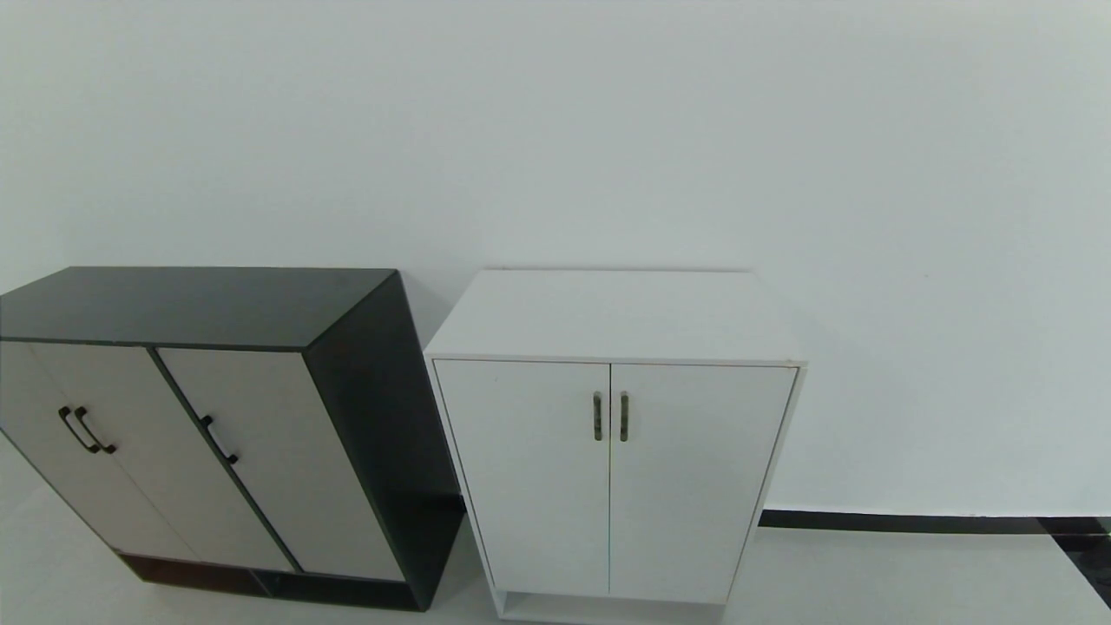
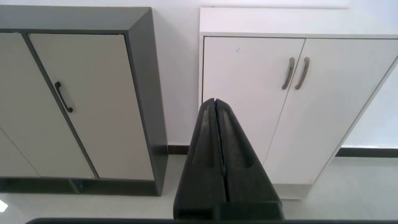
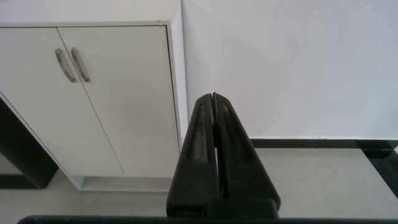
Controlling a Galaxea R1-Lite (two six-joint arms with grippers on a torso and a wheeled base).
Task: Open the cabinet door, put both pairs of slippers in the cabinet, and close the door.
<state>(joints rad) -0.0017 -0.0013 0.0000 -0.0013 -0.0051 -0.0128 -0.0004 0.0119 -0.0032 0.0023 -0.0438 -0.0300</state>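
Observation:
A white two-door cabinet (image 1: pixel 612 477) stands against the wall, both doors closed, with two metal handles (image 1: pixel 610 416) side by side at the middle seam. My left gripper (image 2: pixel 215 102) is shut with nothing in it, some way in front of the white cabinet (image 2: pixel 273 93) and the black one. My right gripper (image 3: pixel 212 98) is shut and empty too, off the right side of the white cabinet (image 3: pixel 93 93), whose handles (image 3: pixel 71 65) it sees.
A black cabinet with grey doors (image 1: pixel 200 434) and black handles stands close to the left of the white one. Pale floor (image 1: pixel 911 577) lies free to the right, with a dark baseboard strip (image 1: pixel 911 523) along the wall.

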